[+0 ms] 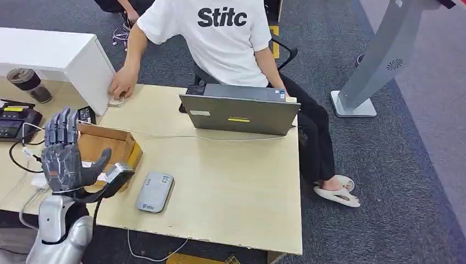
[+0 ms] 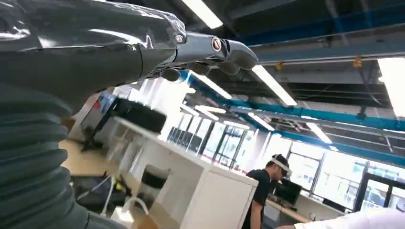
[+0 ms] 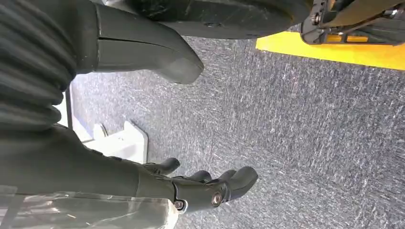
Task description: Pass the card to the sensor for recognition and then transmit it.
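My left hand [image 1: 63, 157] is raised above the table's left end, fingers straight up and spread, thumb out to the side, nothing in it. In the left wrist view its fingers [image 2: 215, 50] stretch out bare against the ceiling. A grey flat sensor [image 1: 155, 191] lies on the wooden table [image 1: 236, 181] just right of that hand. An open cardboard box [image 1: 107, 144] sits behind the hand, partly hidden by it. I cannot make out a card. My right hand [image 3: 205, 188] hangs over grey carpet, fingers loosely apart and holding nothing.
A person in a white T-shirt [image 1: 220, 38] sits at the far side behind a grey laptop [image 1: 239, 114], one hand [image 1: 122, 87] resting on the table by a white cabinet [image 1: 60, 55]. A black desk device [image 1: 16, 118] and cables lie at the left. A grey kiosk stand [image 1: 379, 60] is at the right.
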`<state>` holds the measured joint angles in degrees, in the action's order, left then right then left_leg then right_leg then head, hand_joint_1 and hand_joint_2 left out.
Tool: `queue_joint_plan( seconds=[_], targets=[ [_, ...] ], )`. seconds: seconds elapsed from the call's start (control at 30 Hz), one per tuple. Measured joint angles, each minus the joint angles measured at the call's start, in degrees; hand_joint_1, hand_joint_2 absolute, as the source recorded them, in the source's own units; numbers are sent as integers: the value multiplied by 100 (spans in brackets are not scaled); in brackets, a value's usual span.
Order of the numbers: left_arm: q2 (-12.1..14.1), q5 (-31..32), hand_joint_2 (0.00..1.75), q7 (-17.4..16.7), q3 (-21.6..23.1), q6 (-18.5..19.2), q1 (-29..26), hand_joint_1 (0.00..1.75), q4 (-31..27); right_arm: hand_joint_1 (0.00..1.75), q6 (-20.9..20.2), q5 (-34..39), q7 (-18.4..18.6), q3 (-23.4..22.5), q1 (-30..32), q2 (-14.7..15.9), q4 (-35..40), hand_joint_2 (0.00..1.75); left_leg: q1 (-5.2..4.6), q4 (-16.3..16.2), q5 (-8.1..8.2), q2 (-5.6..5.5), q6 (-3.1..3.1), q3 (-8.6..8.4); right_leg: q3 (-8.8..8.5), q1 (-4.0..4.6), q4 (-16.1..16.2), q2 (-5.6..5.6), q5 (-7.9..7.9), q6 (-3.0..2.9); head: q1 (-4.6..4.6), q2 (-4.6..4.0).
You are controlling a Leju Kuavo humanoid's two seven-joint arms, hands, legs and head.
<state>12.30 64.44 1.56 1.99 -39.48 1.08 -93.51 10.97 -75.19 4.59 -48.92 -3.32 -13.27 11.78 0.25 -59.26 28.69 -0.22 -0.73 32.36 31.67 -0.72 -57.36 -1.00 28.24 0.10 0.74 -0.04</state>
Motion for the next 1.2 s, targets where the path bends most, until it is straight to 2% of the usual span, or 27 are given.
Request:
queue_joint_plan(
  seconds=[0.07,0.17,0.53,0.93,1.2],
  targets=[
    [-196,-429,175,402,-224,-41,-372,0,-372,0,37,19,-15,-2,3,0,0,175,0,0,4,0,-6,1,0,0,1,0,2,1,2,0],
    [-536,-666,175,889,-555,-46,-936,0,-822,0,50,87,-17,-9,6,0,0,175,-1,0,10,0,-3,0,1,-1,2,0,6,-2,2,0],
    [-1390,-906,175,1452,-1499,-48,-1868,0,-1625,0,135,153,-59,-33,9,-4,-2,175,-1,0,10,-3,-3,-4,-5,0,2,6,6,-2,2,0],
    [-1748,-1090,175,1536,-2024,-48,-2191,0,-1886,0,144,199,-81,-90,7,-4,-2,175,-1,0,10,-5,-3,-5,-8,0,2,10,7,-2,2,0],
    [-1993,-1341,175,1809,-2690,64,-2274,0,-2004,0,144,225,-103,-136,6,-7,-4,175,-1,0,10,-7,-3,-4,-7,0,3,11,7,-2,0,0]
  ],
)
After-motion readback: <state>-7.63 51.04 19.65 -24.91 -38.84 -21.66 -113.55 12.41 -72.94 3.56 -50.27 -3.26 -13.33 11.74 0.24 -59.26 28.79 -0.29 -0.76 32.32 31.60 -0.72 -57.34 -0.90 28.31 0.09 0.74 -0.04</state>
